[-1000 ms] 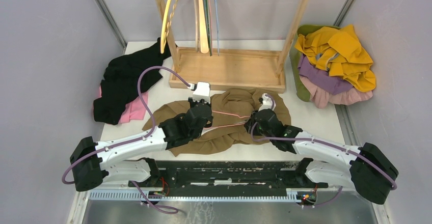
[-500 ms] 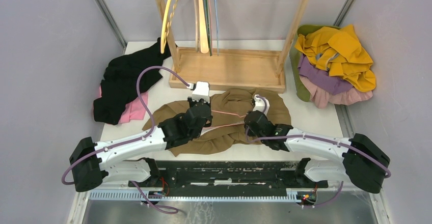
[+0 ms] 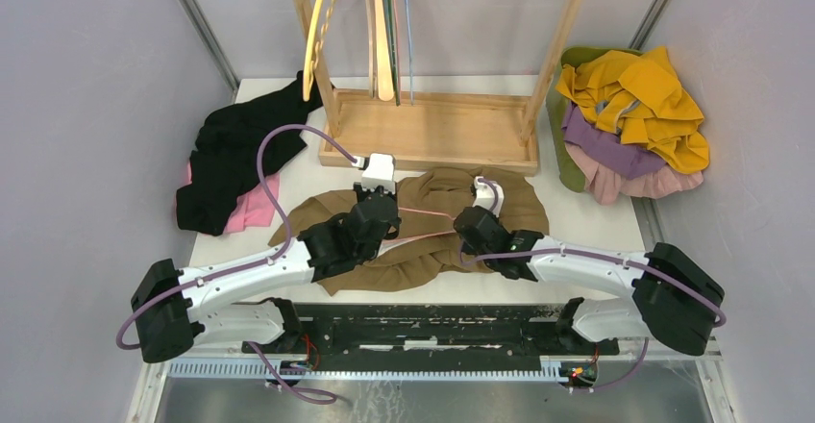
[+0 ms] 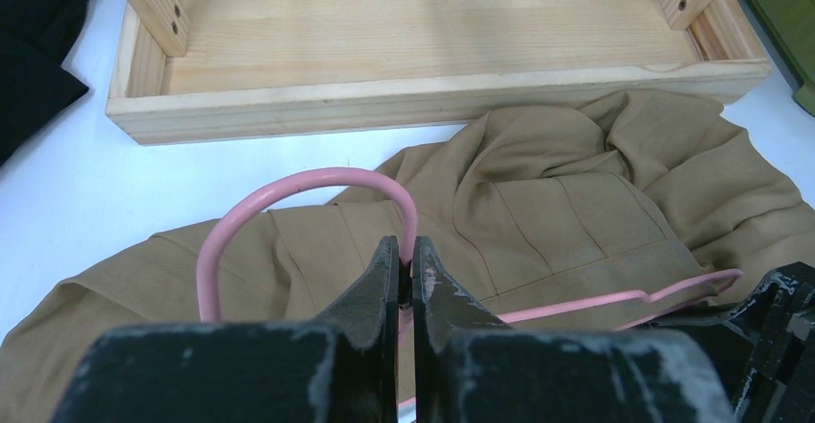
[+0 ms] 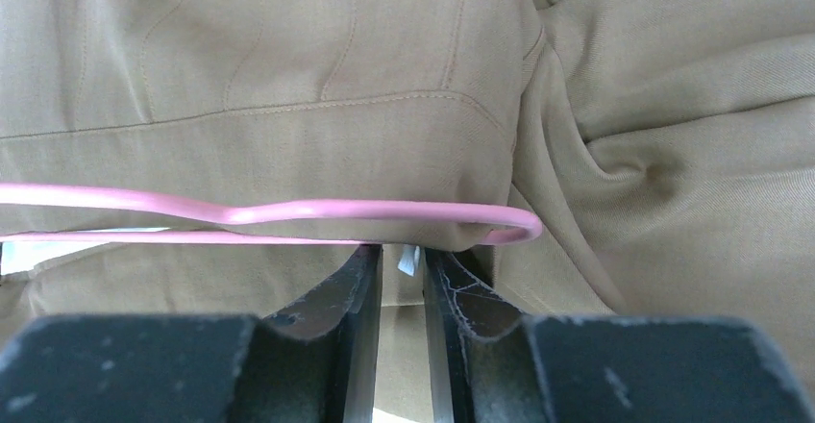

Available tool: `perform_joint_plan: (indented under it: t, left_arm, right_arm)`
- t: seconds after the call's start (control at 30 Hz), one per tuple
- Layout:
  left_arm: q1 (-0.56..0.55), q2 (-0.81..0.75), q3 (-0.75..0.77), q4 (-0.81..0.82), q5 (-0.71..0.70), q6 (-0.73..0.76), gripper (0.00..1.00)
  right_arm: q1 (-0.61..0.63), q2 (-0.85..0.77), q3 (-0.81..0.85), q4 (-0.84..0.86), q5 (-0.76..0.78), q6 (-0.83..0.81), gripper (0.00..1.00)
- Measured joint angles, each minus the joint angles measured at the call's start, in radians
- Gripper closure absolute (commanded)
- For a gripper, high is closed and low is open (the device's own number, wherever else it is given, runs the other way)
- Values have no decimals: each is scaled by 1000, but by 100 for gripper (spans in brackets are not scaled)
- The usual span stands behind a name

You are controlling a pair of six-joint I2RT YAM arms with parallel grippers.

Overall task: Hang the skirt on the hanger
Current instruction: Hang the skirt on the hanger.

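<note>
A tan skirt lies crumpled on the white table in front of the wooden rack. A thin pink hanger lies on it, its wire running into the waistband. My left gripper is shut on the hanger's neck, just below the hook; in the left wrist view my left gripper points over the skirt. My right gripper sits at the hanger's right end. In the right wrist view my right gripper is nearly closed, astride the skirt's waistband edge by a small white tag.
The wooden rack stands at the back with several hangers on its rail; its base is just beyond the skirt. Black and pink clothes lie at the left. A green bin holds yellow and purple clothes at the right.
My right gripper has turned a little, almost on the spot, its arm swinging with it. The left gripper and the hanger have stayed put.
</note>
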Motion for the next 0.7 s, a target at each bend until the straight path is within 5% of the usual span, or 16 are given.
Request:
perform_joint_plan:
  t: [0.7]
  left_arm:
    - [5, -17, -10, 1, 0, 0, 96]
  right_arm:
    - [1, -1, 20, -10, 4, -8, 99]
